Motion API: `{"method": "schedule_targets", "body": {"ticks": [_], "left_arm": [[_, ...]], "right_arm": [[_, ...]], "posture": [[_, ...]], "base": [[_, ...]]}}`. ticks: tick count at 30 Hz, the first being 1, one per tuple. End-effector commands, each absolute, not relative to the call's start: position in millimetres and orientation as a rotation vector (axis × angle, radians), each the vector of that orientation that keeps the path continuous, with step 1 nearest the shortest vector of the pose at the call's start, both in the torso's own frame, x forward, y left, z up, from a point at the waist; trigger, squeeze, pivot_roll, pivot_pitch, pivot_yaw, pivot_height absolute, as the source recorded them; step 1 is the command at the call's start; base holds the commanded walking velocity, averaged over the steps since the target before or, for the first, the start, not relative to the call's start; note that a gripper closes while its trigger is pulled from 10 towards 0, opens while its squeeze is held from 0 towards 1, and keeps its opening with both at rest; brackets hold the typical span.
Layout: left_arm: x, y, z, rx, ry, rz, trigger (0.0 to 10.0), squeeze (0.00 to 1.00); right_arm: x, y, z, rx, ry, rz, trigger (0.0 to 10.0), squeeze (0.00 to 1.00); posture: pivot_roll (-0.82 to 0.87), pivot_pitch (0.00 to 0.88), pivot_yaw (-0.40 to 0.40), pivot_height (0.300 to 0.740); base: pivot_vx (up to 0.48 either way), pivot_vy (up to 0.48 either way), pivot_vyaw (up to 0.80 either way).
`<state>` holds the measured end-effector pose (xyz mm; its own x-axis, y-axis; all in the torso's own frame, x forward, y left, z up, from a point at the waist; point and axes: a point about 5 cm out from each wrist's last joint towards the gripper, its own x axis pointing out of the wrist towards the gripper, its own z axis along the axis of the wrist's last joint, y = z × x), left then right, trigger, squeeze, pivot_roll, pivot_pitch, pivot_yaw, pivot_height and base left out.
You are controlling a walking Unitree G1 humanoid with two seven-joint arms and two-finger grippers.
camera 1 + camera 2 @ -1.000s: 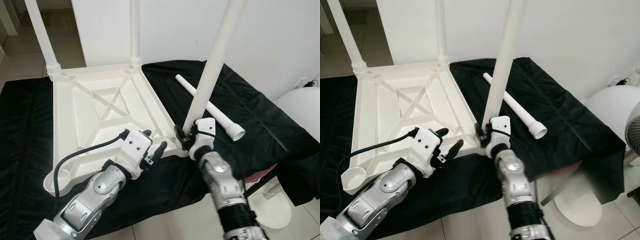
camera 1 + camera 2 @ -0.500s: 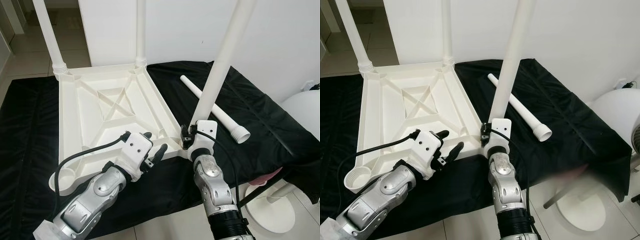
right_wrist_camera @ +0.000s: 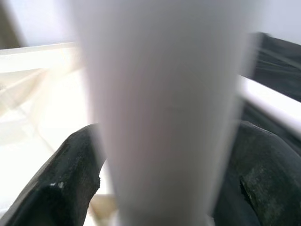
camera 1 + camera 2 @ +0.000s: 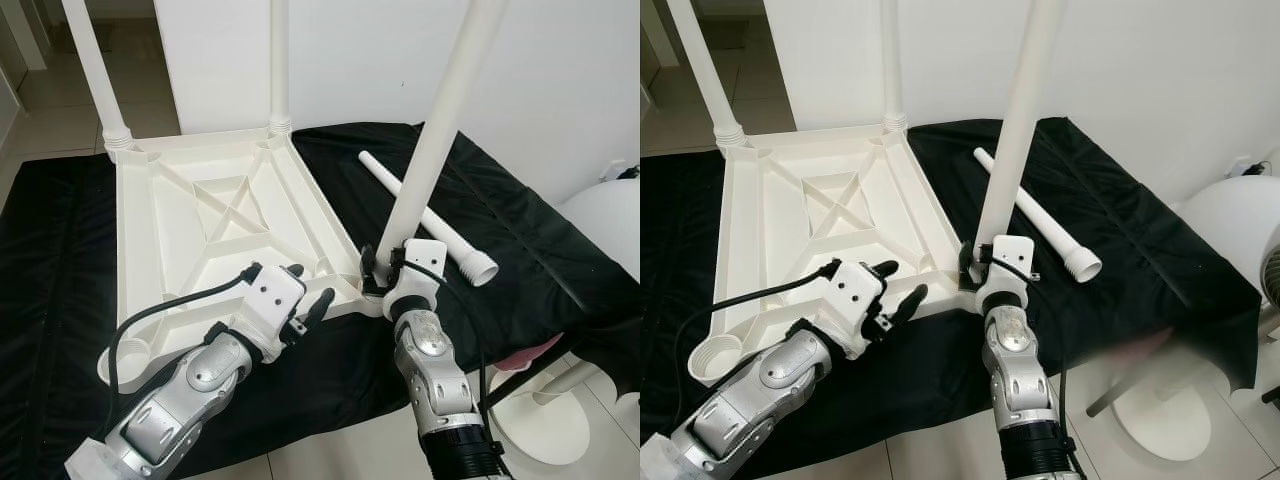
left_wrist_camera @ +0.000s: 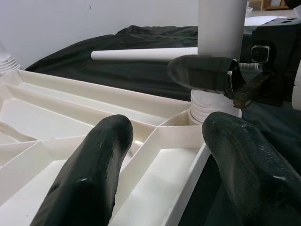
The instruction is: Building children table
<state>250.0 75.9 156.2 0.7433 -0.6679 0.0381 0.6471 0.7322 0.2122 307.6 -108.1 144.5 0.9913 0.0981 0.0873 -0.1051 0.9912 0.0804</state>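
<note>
On black cloth (image 4: 520,235): upturned tabletop (image 4: 200,235). Right gripper (image 4: 385,275) clamps third leg (image 4: 430,150) at its corner socket; left gripper (image 4: 305,295) open beside. Probably seating it; next, the loose leg (image 4: 425,220).

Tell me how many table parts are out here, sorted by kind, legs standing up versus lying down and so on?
Upside-down tabletop: 1
Legs standing in its corners: 3 (far-left leg, far-right leg, near leg, held by the right gripper)
Loose leg lying on the black cloth: 1
Total: 5 parts

Black cloth (image 4: 520,230), white wall (image 4: 560,70)
</note>
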Motion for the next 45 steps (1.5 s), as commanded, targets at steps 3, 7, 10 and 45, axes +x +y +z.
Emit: {"method": "schedule_targets", "body": {"ticks": [3,7,10,45], "left_arm": [[241,67,153,0.209,-0.095,-0.968,10.0,0.00],[241,67,153,0.209,-0.095,-0.966,10.0,0.00],[241,67,153,0.206,-0.096,-0.962,10.0,0.00],[245,69,155,0.202,-0.098,-0.934,10.0,0.00]], "right_arm": [[309,-112,146,0.083,-0.098,0.229,10.0,0.00],[311,-115,147,0.088,-0.103,0.319,10.0,0.00],[313,-121,148,0.033,-0.116,0.418,10.0,0.00],[332,-158,123,-0.120,0.022,0.819,0.0,0.00]], "posture": [[0.02,0.000,-0.045,0.740],[0.02,0.001,-0.046,0.740],[0.02,0.004,-0.047,0.740],[0.02,0.036,-0.043,0.740]], "base": [[0.000,0.000,0.00],[0.000,0.000,0.00],[0.000,0.000,0.00],[0.000,0.000,0.00]]}}
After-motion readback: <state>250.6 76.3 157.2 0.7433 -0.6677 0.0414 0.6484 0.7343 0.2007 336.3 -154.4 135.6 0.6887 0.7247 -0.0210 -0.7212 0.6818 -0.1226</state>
